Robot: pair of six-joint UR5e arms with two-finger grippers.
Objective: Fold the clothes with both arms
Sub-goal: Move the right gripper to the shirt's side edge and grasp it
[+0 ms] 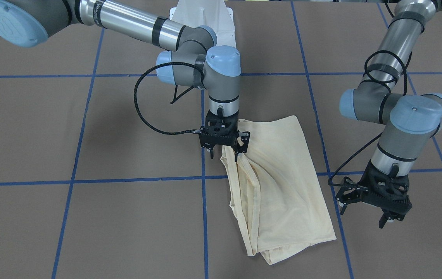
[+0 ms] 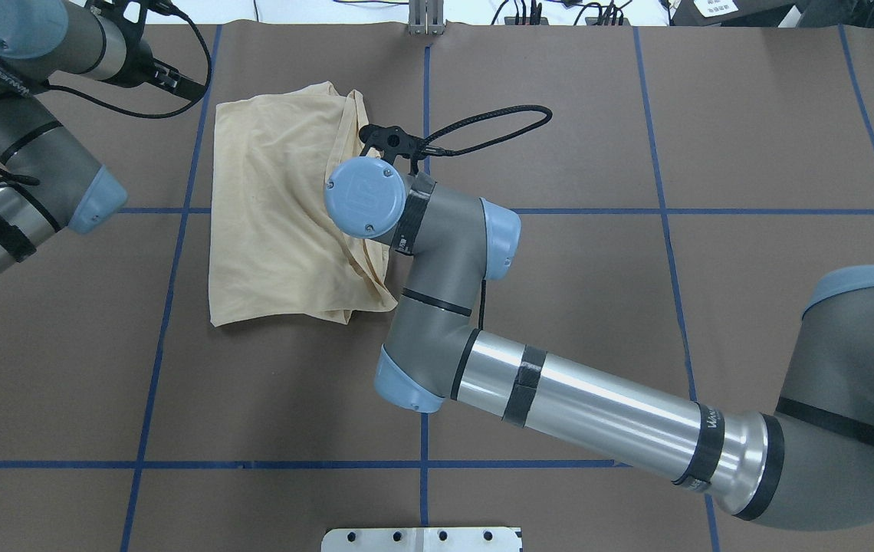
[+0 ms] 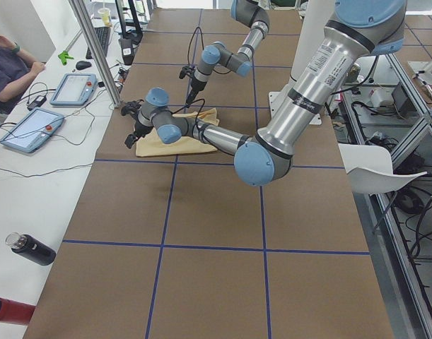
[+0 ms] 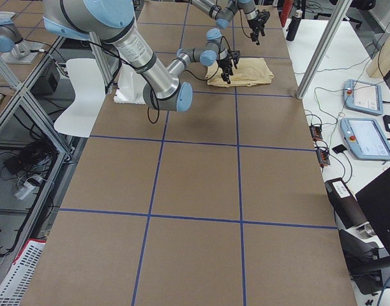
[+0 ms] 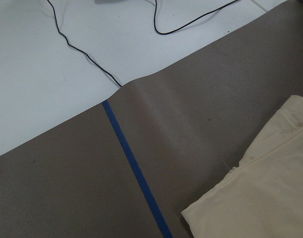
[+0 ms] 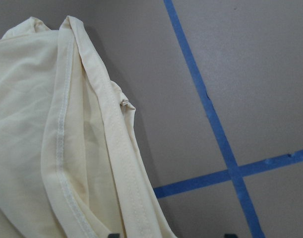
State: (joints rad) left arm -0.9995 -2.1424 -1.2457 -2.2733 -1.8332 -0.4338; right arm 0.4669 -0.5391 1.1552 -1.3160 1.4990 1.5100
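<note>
The cream-yellow shirt lies folded into a long rectangle on the brown table, plain side up, with no print showing. It also shows in the overhead view and in both wrist views. My right gripper hangs open just over the shirt's bunched, hemmed edge at the corner nearest the robot. Its fingertips stand wide apart and hold nothing. In the overhead view its own wrist hides it. My left gripper is open and empty, above bare table beside the shirt's other long side.
Blue tape lines mark a grid on the table. The white pedestal base stands at the robot's edge. Beyond the far edge are a white bench with cables, tablets, a metal pole and a black bottle.
</note>
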